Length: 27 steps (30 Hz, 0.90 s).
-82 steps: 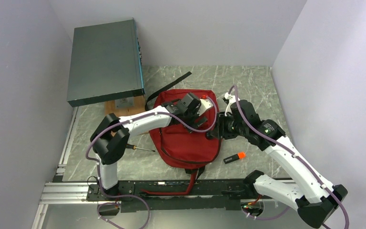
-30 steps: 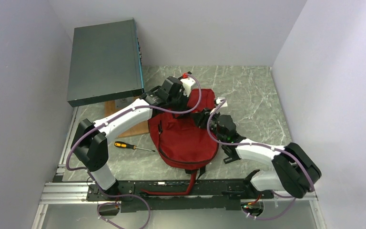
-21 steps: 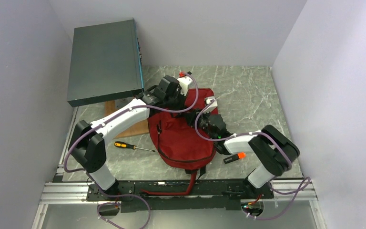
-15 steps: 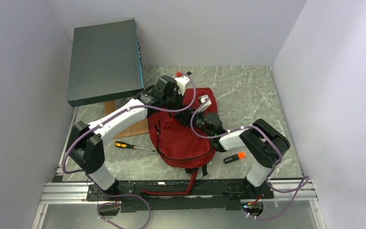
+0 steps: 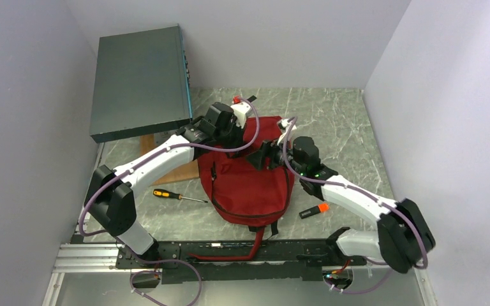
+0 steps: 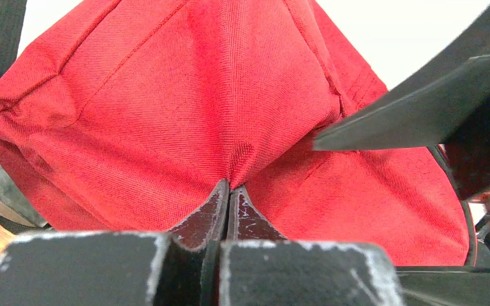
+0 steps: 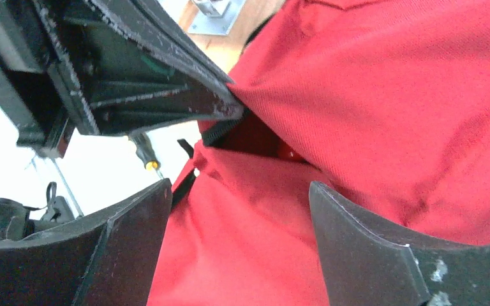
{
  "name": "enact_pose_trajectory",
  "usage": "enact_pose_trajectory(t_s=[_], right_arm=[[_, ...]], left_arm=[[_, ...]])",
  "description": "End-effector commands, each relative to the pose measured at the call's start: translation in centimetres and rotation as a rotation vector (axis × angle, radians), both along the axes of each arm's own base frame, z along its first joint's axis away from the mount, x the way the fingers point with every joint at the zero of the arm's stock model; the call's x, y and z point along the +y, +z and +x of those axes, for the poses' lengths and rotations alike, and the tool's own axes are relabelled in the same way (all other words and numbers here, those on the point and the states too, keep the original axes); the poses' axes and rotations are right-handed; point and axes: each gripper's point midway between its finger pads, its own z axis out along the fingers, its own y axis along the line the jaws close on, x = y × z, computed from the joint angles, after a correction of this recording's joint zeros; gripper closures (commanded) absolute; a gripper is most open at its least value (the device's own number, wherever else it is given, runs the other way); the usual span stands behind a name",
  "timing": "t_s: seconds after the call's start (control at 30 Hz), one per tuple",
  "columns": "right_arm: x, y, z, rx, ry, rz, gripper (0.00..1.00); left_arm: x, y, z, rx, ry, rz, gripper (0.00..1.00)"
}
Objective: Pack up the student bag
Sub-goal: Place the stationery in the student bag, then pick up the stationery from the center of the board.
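The student bag (image 5: 249, 185), dark red fabric, lies in the middle of the table with its straps toward the near edge. My left gripper (image 5: 235, 135) is shut on a pinch of the bag's top fabric (image 6: 230, 159) and holds it raised; in the left wrist view the jaws (image 6: 230, 189) meet on the cloth. My right gripper (image 5: 261, 158) hovers open just right of that pinch. In the right wrist view its fingers (image 7: 239, 188) stand wide apart over the red cloth (image 7: 370, 95), with nothing between them. A dark gap (image 7: 249, 137) shows under the lifted flap.
An orange-handled screwdriver (image 5: 177, 196) lies left of the bag. A black marker with an orange cap (image 5: 314, 211) lies to its right. A large grey box (image 5: 140, 80) rests on a wooden block (image 5: 166, 150) at the back left. A black strap (image 5: 226, 115) trails behind the bag.
My right gripper has opened wide, and its arm has swung its elbow out to the right. The left gripper has closed on the bag's top, shifted slightly back.
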Motion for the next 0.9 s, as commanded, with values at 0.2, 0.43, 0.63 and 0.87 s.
enact_pose_trajectory(t_s=[0.2,0.43,0.63,0.87], right_arm=[[-14.6,-3.3,-2.5,0.379,-0.654,-0.161,0.19],[-26.6,-6.3,-6.5,0.570,-1.274,-0.285,0.18],[-27.5,-9.6,-10.4,0.867,-1.341,-0.362,0.18],[-23.6,-13.6,-13.8,1.100,-1.171,-0.276,0.18]], left_arm=[[-1.2,1.9,-0.6,-0.009,-0.036,-0.097,1.00],[-1.5,1.0,-0.5,0.014,-0.037,-0.096,1.00],[-1.5,0.8,-0.6,0.018,-0.036,-0.091,1.00],[-1.7,0.8,-0.7,0.029,-0.040,-0.108,1.00]])
